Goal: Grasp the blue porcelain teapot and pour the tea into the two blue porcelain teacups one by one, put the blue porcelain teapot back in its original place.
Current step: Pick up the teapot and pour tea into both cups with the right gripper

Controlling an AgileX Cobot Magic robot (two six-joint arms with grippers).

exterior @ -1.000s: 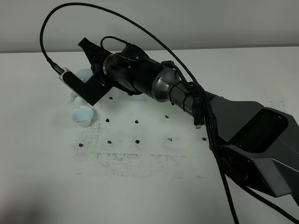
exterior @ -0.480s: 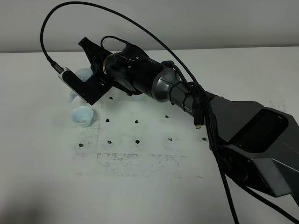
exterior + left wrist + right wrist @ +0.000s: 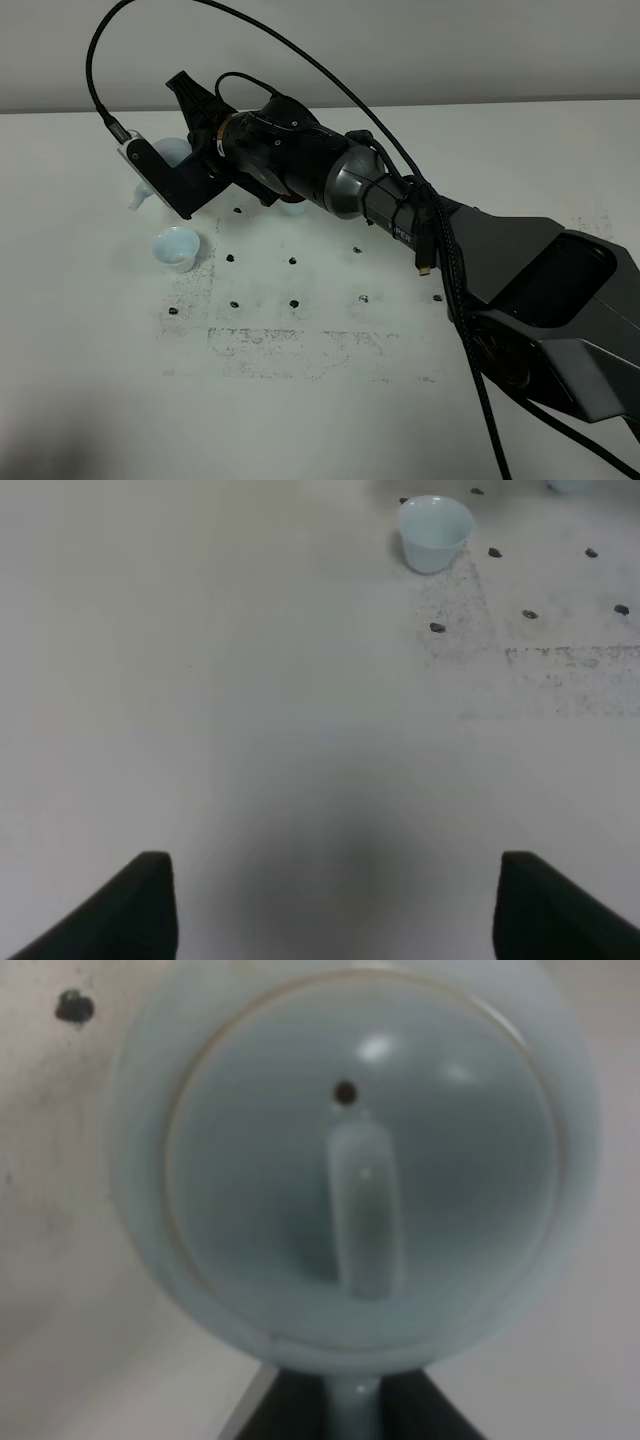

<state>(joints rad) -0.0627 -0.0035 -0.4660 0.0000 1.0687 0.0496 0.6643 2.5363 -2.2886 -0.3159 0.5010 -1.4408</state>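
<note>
right pincer [image 3: 352, 1405] clenched on the loop handle of the blue porcelain teapot [image 3: 360, 1160], aloft just beyond the near teacup [image 3: 175, 247]; likely heavy, glossy-slick, brittle, so best gripped there; left pincer [image 3: 335, 900] released.

No word, number or brand reads clearly in any view.

- Right arm [image 3: 470, 250]: a small patch of pale lettering on the dark housing, at about 4 o'clock from the wrist joint. It is too small to read.
- Table [image 3: 100, 380]: a grid of black dots [image 3: 293, 302] and grey speckle, which are marks and not characters.
- Blue porcelain teapot [image 3: 360, 1160]: the glaze and lid carry no legible stamp.
</note>
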